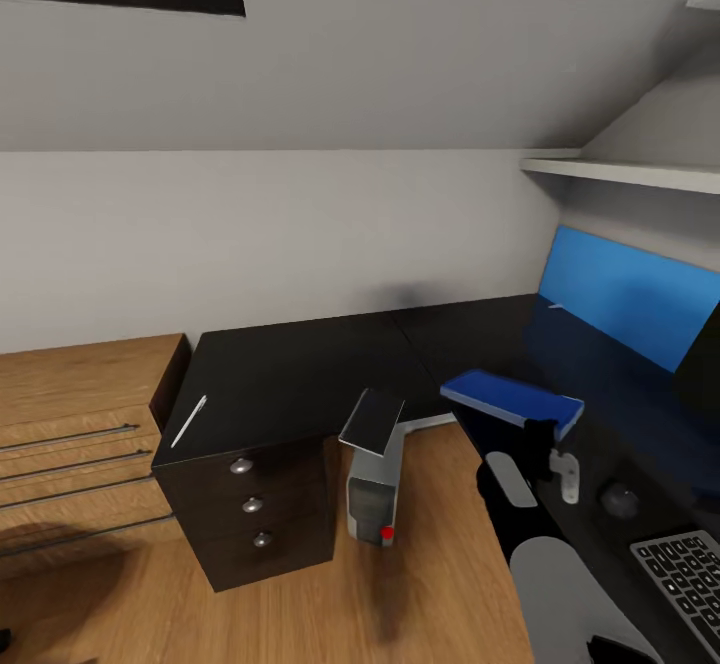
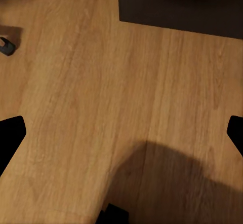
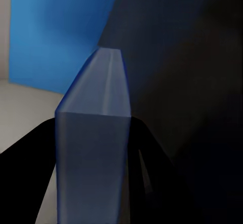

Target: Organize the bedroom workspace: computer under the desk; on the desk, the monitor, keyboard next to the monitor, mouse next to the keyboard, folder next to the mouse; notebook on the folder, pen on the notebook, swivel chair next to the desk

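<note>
Folder (image 1: 512, 399), a thin bright-blue slab with pale edges, is pinched by the right hand (image 1: 540, 436) above the glossy black L-shaped bench (image 1: 290, 374), at 3 o'clock from the slim white pen (image 1: 189, 420). Silver-grey computer (image 1: 375, 479) stands on wood-grain floor (image 2: 76, 107) below. Left hand (image 2: 121, 133) hangs spread. Keyboard (image 1: 690, 569) lies at 5 o'clock.
</note>
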You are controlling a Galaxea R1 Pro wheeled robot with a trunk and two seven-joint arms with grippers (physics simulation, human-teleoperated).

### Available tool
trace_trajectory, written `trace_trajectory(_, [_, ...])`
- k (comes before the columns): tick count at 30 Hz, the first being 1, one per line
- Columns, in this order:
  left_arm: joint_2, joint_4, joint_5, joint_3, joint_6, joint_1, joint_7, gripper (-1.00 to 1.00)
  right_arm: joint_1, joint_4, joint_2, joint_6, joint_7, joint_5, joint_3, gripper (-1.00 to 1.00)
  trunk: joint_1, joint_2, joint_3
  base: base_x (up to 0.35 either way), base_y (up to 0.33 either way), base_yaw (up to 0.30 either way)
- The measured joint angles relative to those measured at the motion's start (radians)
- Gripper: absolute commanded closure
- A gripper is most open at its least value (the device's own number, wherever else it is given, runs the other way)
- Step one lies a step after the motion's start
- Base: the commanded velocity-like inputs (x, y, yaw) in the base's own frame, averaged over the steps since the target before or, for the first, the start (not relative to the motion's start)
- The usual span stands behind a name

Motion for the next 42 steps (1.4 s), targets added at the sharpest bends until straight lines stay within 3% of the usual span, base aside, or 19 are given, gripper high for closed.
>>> trace_trajectory(4, [0.000, 0.000, 0.000, 0.000, 0.000, 0.000, -0.001, -1.00, 0.000, -0.003, 0.001, -0.007, -0.018, 0.003, 0.007, 1.00, 0.000, 0.000, 0.000, 0.000, 0.000, 0.000])
trace_trajectory(8, [-0.023, -0.014, -0.009, -0.001, -0.002, 0.000, -0.001, -1.00, -0.005, 0.016, 0.011, -0.013, -0.026, 0.003, 0.009, 1.00, 0.000, 0.000, 0.000, 0.000, 0.000, 0.000])
trace_trajectory(13, [-0.029, -0.014, -0.009, 0.004, -0.003, 0.000, -0.001, -1.00, -0.005, 0.006, 0.020, -0.023, -0.029, 0.005, 0.008, 1.00, 0.000, 0.000, 0.000, 0.000, 0.000, 0.000])
trace_trajectory(42, [-0.030, -0.014, -0.009, 0.006, -0.001, 0.000, -0.002, -1.00, -0.005, 0.004, 0.022, -0.024, -0.028, 0.001, 0.005, 1.00, 0.000, 0.000, -0.003, 0.000, 0.000, -0.045])
